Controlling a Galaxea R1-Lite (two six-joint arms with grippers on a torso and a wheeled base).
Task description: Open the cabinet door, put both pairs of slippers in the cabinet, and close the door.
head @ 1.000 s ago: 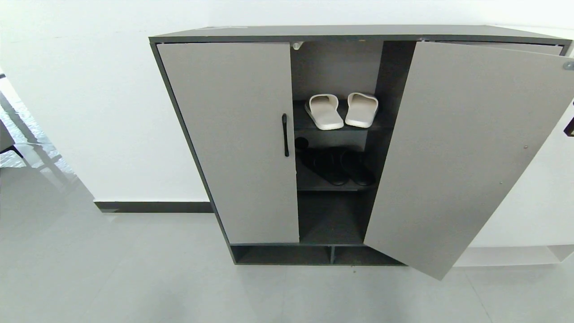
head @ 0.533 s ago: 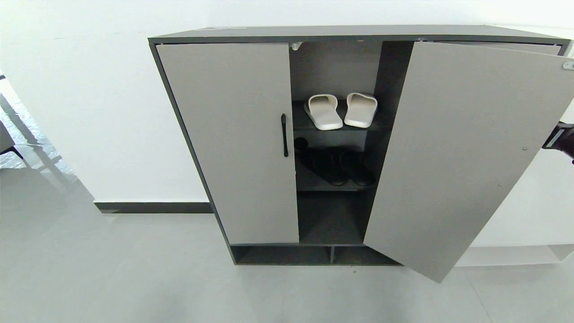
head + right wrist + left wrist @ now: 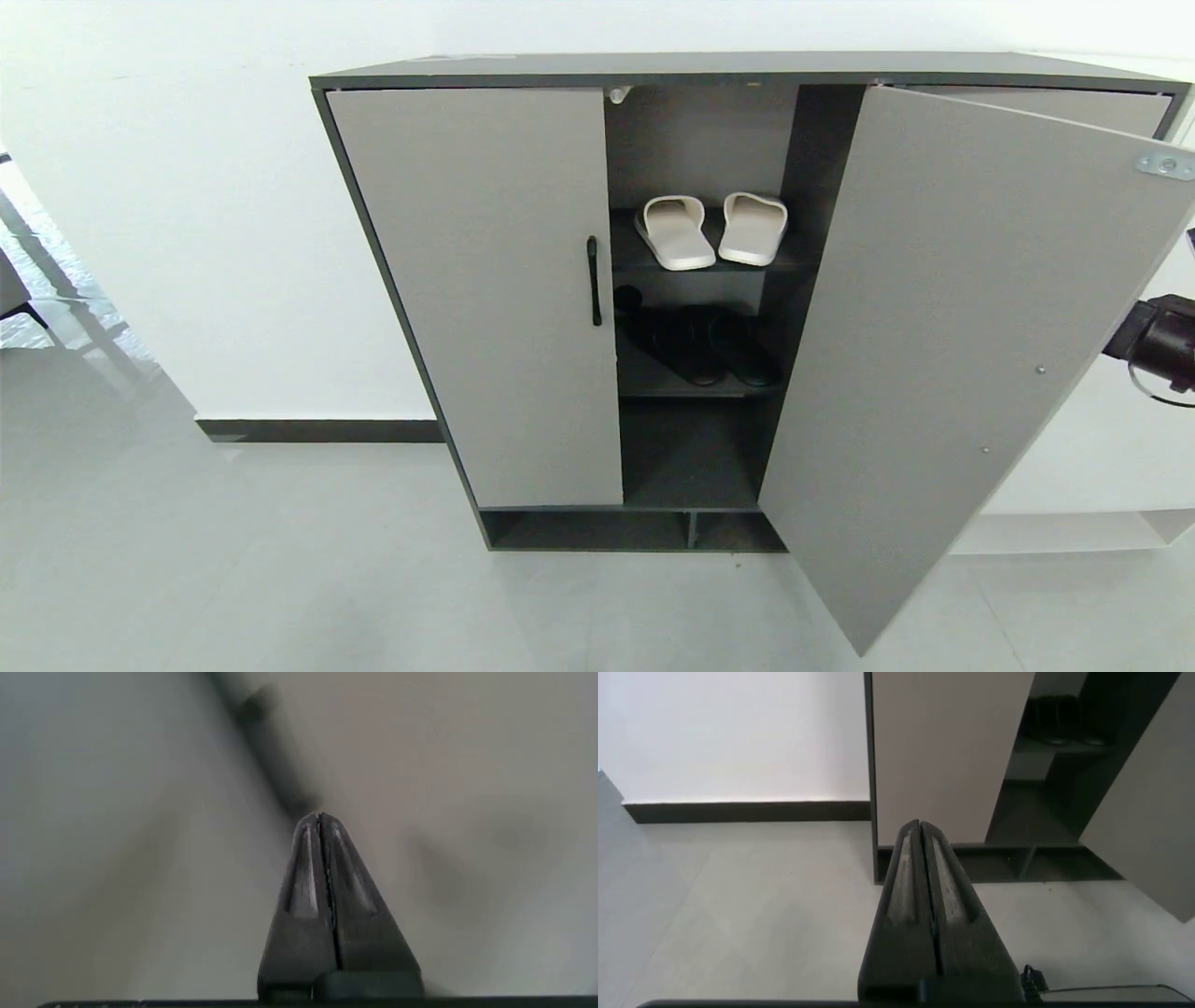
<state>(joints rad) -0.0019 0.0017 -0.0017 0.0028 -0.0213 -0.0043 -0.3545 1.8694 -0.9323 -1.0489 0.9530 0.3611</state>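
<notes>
Nearest, the left gripper hangs over the floor in front of the cabinet, its fingers pressed together on nothing; the right gripper is likewise pressed together and empty, its tips close to a pale flat surface with a blurred dark bar just beyond them, probably the outer handle of the middle door; that door stands swung well out, with the right arm coming in behind its free edge; the left door is shut, its handle upright; deeper in, the white slippers sit side by side on the upper shelf and the black slippers on the lower shelf, so closing looks like the step left. The push could go wrong if the shut tips skid along the smooth panel or slip off the bar, leaving the door ajar; a hard shove might make it bounce back; the black pair lies near its shelf's front edge and could foul the door. The right wrist view gives the contact area, which the panel hides from the head view; the head view alone gives the door's angle and both pairs.
</notes>
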